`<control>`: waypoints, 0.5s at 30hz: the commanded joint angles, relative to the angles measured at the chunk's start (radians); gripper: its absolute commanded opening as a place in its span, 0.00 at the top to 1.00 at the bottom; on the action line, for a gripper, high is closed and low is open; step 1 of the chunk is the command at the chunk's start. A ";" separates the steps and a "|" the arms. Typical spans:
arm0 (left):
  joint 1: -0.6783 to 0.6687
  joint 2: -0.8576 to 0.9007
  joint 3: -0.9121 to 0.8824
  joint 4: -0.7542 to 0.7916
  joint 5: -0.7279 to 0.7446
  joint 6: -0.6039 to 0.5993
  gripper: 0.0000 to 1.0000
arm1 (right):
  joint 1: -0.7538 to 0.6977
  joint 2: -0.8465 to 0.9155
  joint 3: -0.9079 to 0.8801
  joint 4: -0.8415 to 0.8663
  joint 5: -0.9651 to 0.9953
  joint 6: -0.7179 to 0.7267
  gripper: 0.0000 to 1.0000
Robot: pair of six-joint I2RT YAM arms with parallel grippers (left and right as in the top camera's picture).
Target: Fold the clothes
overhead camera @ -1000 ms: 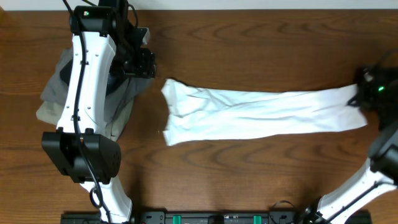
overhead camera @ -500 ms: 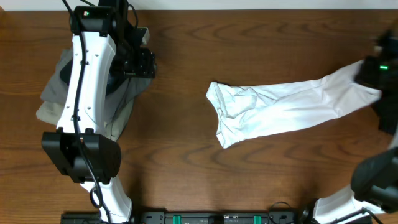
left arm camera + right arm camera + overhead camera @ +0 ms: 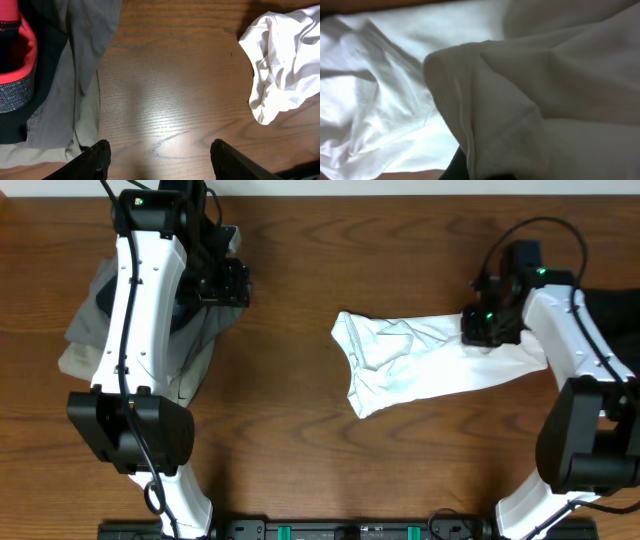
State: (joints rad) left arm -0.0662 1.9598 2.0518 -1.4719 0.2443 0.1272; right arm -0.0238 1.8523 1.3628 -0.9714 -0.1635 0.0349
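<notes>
The white T-shirt [image 3: 420, 370] lies bunched in a long strip on the wooden table, right of centre. Its chest print is hidden. My right gripper [image 3: 488, 328] sits over the strip's right part, shut on a doubled fold of the shirt. In the right wrist view that white fabric [image 3: 395, 100] fills the frame and drapes over my dark finger [image 3: 470, 172]. My left gripper [image 3: 228, 280] is open and empty over bare table [image 3: 160, 150], well left of the shirt. The shirt's left end shows in the left wrist view [image 3: 285, 60].
A pile of grey and beige clothes [image 3: 90, 340] lies at the far left under my left arm. In the left wrist view the pile [image 3: 75, 75] includes a red, black and grey item [image 3: 15, 50]. Bare wood lies between the pile and the shirt.
My right gripper first dragged the shirt to the right, then swung back left over it with the shirt's right end. The left arm has not moved.
</notes>
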 commanded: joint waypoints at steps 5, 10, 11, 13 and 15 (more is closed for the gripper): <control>0.004 -0.008 0.007 0.004 0.009 -0.013 0.29 | 0.026 -0.017 -0.012 0.048 -0.035 -0.015 0.57; 0.004 -0.008 0.007 0.004 0.009 -0.021 0.24 | -0.038 -0.093 0.056 0.052 -0.180 -0.073 0.46; 0.004 -0.008 0.007 0.005 0.010 -0.026 0.24 | -0.058 -0.110 0.065 0.050 -0.185 -0.069 0.46; 0.004 -0.008 0.007 0.005 0.009 -0.028 0.24 | -0.090 -0.128 0.065 0.047 -0.167 -0.050 0.48; 0.004 -0.008 0.007 0.005 0.009 -0.028 0.24 | -0.134 -0.130 0.064 0.032 -0.115 -0.017 0.54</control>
State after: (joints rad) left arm -0.0662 1.9598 2.0518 -1.4651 0.2481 0.1089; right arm -0.0990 1.7596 1.4059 -0.9264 -0.2935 -0.0082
